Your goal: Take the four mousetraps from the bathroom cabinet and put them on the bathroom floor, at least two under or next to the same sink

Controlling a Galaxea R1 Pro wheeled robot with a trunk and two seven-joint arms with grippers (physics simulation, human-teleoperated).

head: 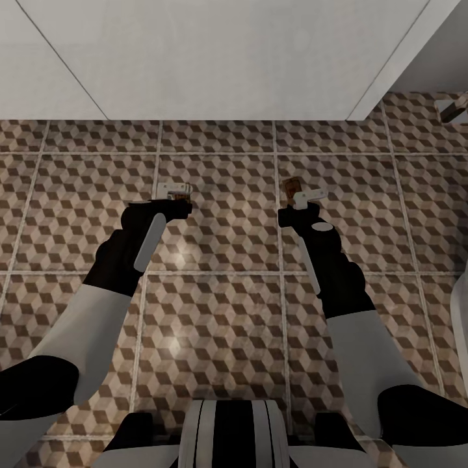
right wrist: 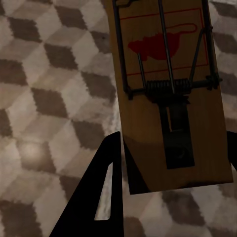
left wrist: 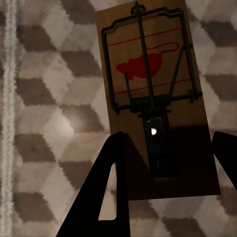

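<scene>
Head view: both arms extend forward and downward over the bathroom floor [head: 221, 305], whose square tiles carry a brown, beige and white cube pattern with pale grout lines. A white surface [head: 214, 58] spans the upper part of this view, and a white curved edge [head: 460, 325] shows at the right border.

Left gripper [head: 174, 194]: it is clenched on a mousetrap [head: 181, 190], which shows in the head view as a small tan board at the gripper tip. In the left wrist view, the same gripper [left wrist: 168, 187] has one dark finger [left wrist: 106, 192] against one long edge of the board and the other finger at the opposite edge. The left mousetrap [left wrist: 153, 98] presents its top face to the camera: dark wire frame, coil spring and a red printed mark. Patterned tile lies behind it. Whether the board touches the floor cannot be determined.

Right gripper [head: 300, 195]: it is grasping a second mousetrap [head: 290, 186], seen as a tan board at the gripper tip. In the right wrist view, the gripper [right wrist: 170, 190] fingers [right wrist: 101, 197] flank the board at its near end. This right mousetrap [right wrist: 168, 94] also faces the camera with wire parts, spring and red mark visible, patterned tile behind it. Contact with the floor cannot be determined.

The two mousetraps are well apart, each in line with its own arm.
</scene>
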